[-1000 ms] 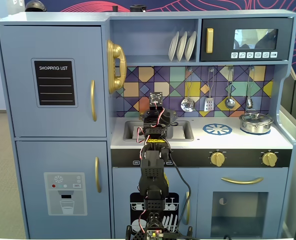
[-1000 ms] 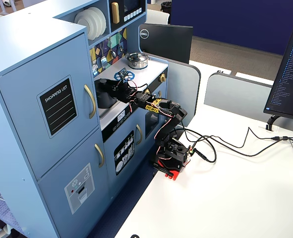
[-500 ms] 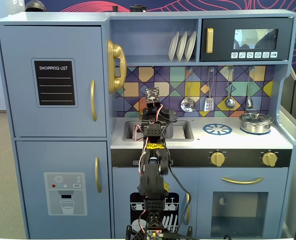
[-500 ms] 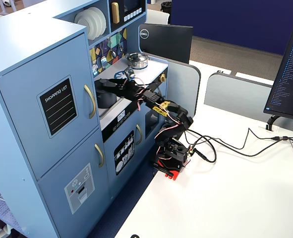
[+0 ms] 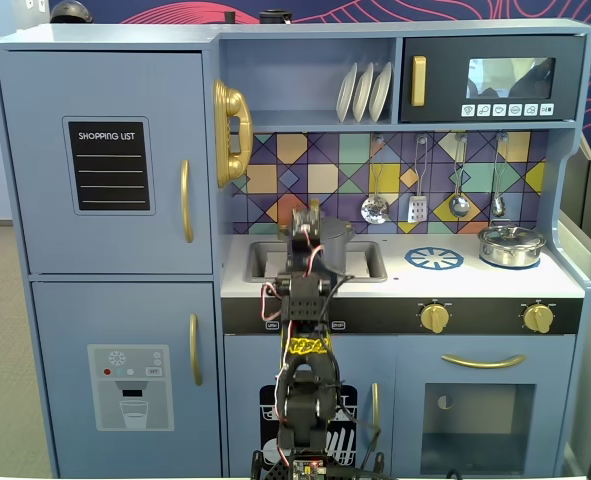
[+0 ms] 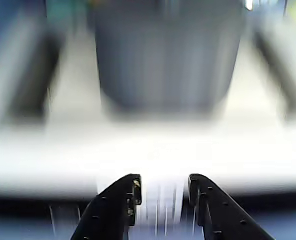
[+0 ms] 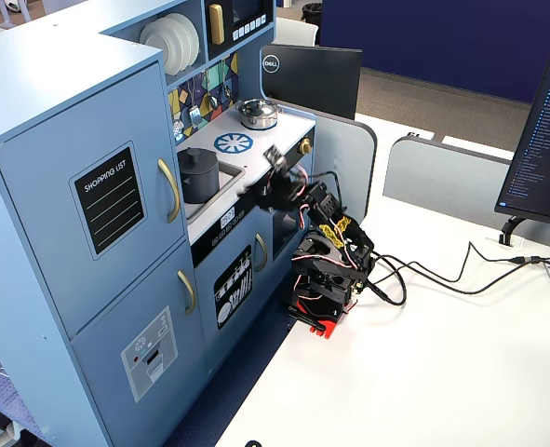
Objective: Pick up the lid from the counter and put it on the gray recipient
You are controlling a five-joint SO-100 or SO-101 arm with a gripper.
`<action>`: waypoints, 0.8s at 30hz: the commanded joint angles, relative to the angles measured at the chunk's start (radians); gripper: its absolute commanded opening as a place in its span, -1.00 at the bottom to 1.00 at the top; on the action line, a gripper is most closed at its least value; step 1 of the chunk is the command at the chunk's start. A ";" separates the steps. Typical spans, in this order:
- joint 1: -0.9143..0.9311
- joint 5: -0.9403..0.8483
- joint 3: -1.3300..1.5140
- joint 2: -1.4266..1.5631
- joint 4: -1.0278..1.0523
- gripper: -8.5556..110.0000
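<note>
Matte dark gray, the gray recipient (image 7: 198,174) is sitting in the sink recess of the counter (image 7: 256,147), its lid (image 7: 197,153) already resting on top.
In the wrist view, the blurred gray recipient (image 6: 165,52) is filling the upper centre while the gripper (image 6: 163,186) is hanging released at the bottom edge, fingers (image 6: 122,200) apart and grasping nothing; a silver pot (image 5: 511,245) is standing at the counter's right end in a fixed view.

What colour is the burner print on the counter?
Blue on white, a spoked round burner print, clearest in a fixed view.
</note>
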 commanded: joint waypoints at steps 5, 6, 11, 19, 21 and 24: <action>-0.020 0.094 0.290 0.117 0.147 -0.86; -0.028 0.100 0.339 0.132 0.147 -0.86; -0.054 0.216 0.592 0.181 0.049 -0.86; -0.104 0.333 0.675 0.164 0.204 -0.78; -0.080 0.270 0.675 0.181 0.310 -0.73; -0.067 0.152 0.675 0.196 0.502 -0.70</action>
